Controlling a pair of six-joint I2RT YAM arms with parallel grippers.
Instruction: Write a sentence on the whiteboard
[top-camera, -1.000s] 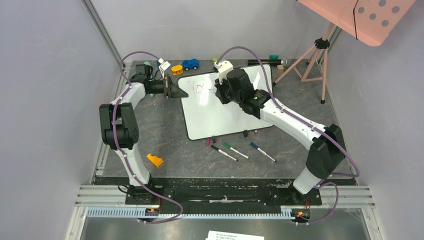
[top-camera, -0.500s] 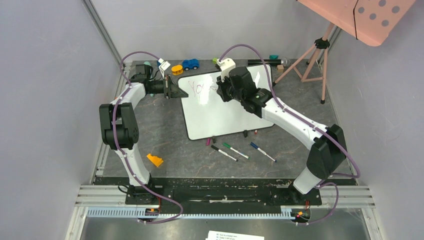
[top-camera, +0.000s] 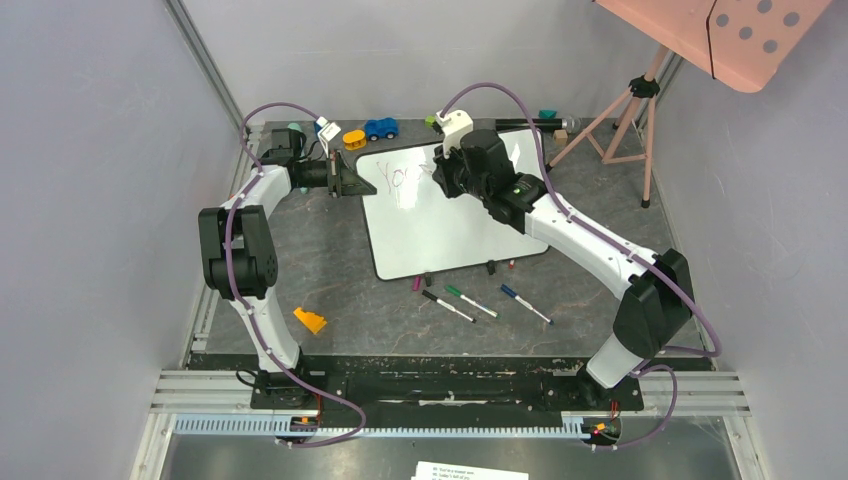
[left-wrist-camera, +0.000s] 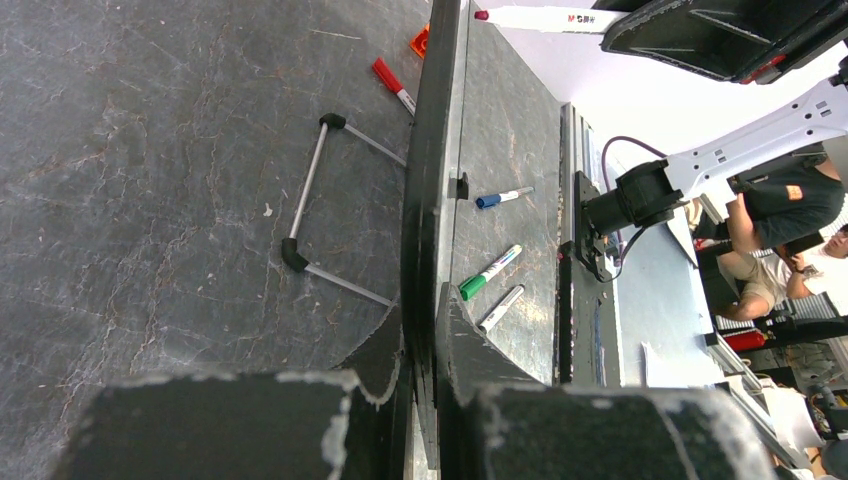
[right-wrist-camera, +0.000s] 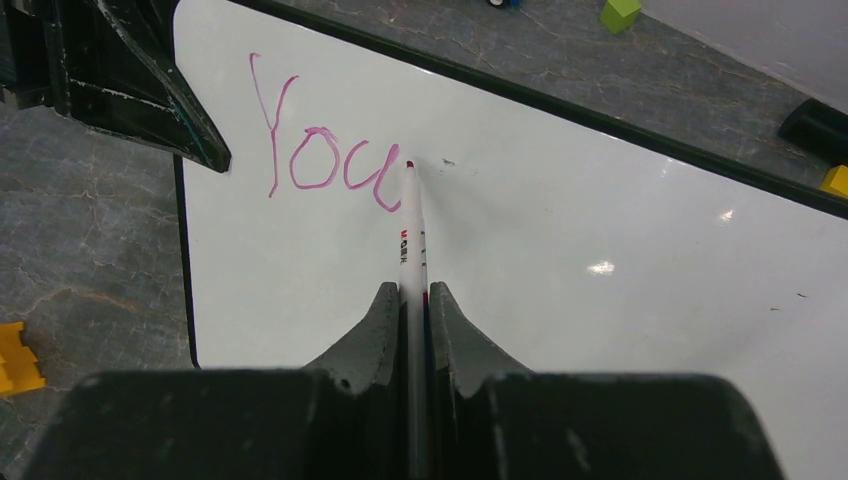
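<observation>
Three letters of our sentence (right-wrist-camera: 320, 165) written; most remains.
Our right gripper (right-wrist-camera: 408, 292) pinches the marker (right-wrist-camera: 411, 225), tip at the "u" near the board's (right-wrist-camera: 600, 210) top left corner; our left gripper (left-wrist-camera: 421, 335) clamps that board's left edge, near the table's (top-camera: 330, 270) far edge.

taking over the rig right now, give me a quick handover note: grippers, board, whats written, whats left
Left gripper: shut on the left edge of the whiteboard, steadying it.
Right gripper: shut on a white marker, tip at the end of the "u".
Done: the sentence so far reads only "You", in pink, at the board's top left.
Left: all the remaining words, continuing rightward.
Spare black marker, green marker and blue marker lie on the table in front of the board.
</observation>
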